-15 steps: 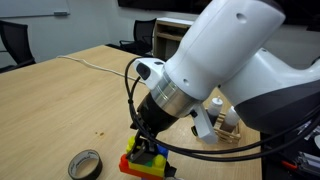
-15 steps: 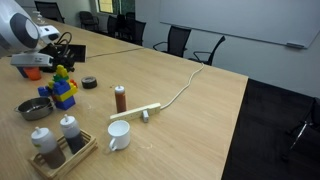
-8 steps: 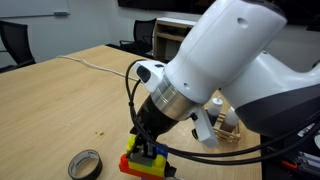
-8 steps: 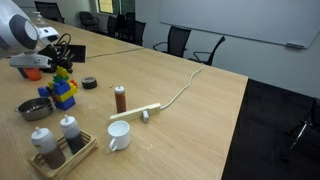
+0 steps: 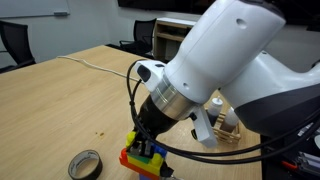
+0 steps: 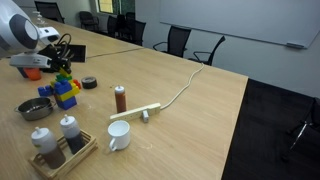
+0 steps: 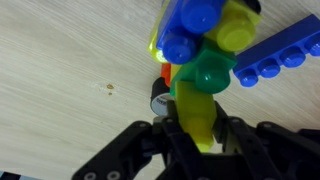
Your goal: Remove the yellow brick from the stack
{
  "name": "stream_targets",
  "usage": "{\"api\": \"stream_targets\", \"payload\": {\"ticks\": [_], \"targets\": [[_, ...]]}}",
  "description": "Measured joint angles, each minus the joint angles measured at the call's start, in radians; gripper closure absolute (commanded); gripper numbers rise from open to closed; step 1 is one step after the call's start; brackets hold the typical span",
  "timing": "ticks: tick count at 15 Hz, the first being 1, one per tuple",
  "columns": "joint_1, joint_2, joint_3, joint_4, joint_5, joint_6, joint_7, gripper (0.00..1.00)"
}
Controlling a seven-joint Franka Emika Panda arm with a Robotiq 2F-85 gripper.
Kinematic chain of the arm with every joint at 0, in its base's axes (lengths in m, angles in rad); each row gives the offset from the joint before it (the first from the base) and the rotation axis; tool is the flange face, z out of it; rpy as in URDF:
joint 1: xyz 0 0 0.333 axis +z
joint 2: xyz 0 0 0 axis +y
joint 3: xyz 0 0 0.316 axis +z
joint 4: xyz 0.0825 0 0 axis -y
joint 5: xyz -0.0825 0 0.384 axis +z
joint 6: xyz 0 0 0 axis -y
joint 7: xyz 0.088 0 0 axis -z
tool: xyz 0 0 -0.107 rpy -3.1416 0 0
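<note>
Between the clamping fingers (image 7: pixel 173 140) sits the yellow brick (image 7: pixel 197 118), touching the stack (image 7: pixel 207 72).

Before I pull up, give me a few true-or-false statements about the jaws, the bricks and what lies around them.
1. The yellow brick sits between the jaws of the gripper. True.
2. The yellow brick is already clear of the stack. False: in the wrist view it touches the green brick, with blue bricks right beside that.
3. The tape roll sits on top of the stack. False: it lies flat on the table, beside the stack and apart from it.
4. The white mug stands on the table, apart from the stack. True.
</note>
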Motion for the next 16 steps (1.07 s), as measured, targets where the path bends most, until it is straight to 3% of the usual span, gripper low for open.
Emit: {"api": "stream_targets", "payload": {"ticks": [10, 16], "targets": [[0.013, -0.027, -0.018, 0.000, 0.000, 0.000, 0.028, 0.90], [0.070, -0.113, -0.121, -0.029, -0.050, 0.000, 0.127, 0.90]]}}
